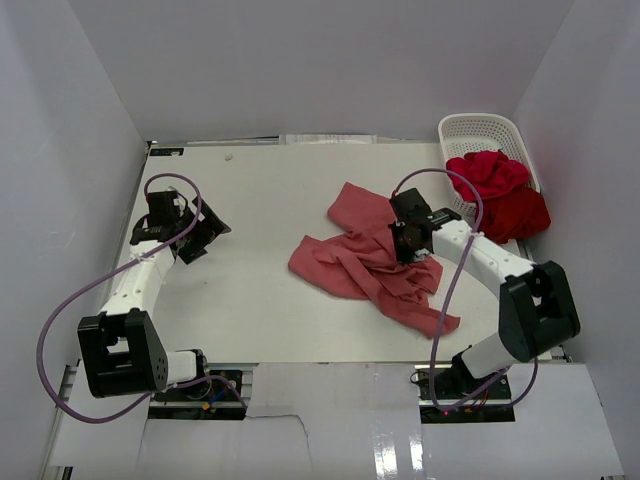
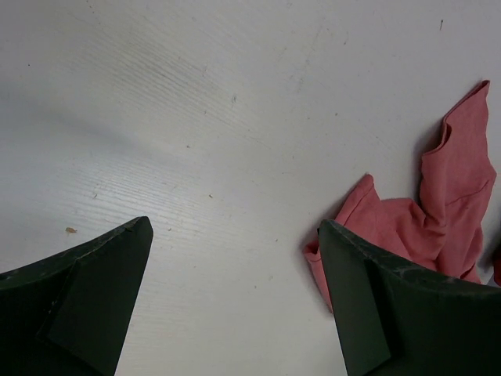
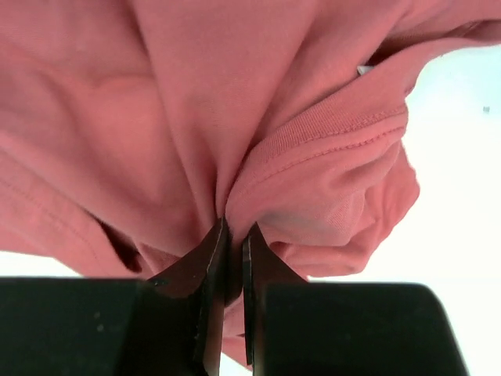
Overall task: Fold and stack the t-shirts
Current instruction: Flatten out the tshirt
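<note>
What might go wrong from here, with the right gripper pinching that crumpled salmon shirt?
1. The right gripper is shut on only a thin bunched fold of the salmon shirt. Lifting may let the cloth slip out, or drag several layers up together.
2. The left gripper hangs open over bare table, off the shirt. A one-sided pull could crumple the shirt further instead of spreading it.
</note>
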Tool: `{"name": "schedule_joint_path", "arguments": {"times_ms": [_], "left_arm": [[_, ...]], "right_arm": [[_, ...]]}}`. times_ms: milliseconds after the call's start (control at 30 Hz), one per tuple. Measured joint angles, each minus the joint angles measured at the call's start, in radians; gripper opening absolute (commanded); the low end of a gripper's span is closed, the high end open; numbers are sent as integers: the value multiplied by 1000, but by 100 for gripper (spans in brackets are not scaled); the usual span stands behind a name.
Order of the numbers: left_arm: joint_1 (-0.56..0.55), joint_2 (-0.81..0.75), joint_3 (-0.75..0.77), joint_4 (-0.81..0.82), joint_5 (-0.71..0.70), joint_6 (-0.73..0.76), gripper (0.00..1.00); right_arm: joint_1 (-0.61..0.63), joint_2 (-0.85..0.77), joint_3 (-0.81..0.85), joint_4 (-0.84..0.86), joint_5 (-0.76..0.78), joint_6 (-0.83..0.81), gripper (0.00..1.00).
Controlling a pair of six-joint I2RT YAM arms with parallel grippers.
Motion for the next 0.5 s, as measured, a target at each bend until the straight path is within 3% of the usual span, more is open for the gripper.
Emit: {"name": "schedule_joint_path", "arguments": {"times_ms": [133, 267, 300, 400, 500], "left_arm": [[0, 0, 0, 0, 0, 1, 98], [0, 0, 0, 0, 3, 0, 98], [0, 0, 0, 0, 3, 1, 98], [0, 0, 0, 0, 3, 1, 98], [0, 0, 1, 0, 2, 2, 98]], "right_arm": [[77, -150, -88, -40, -32, 39, 8], [285, -211, -134, -85, -97, 101, 8], [330, -222, -143, -87, -119, 120, 12], [417, -279, -154, -100, -192, 174, 55], [427, -351, -122, -118, -193, 200, 71]]}}
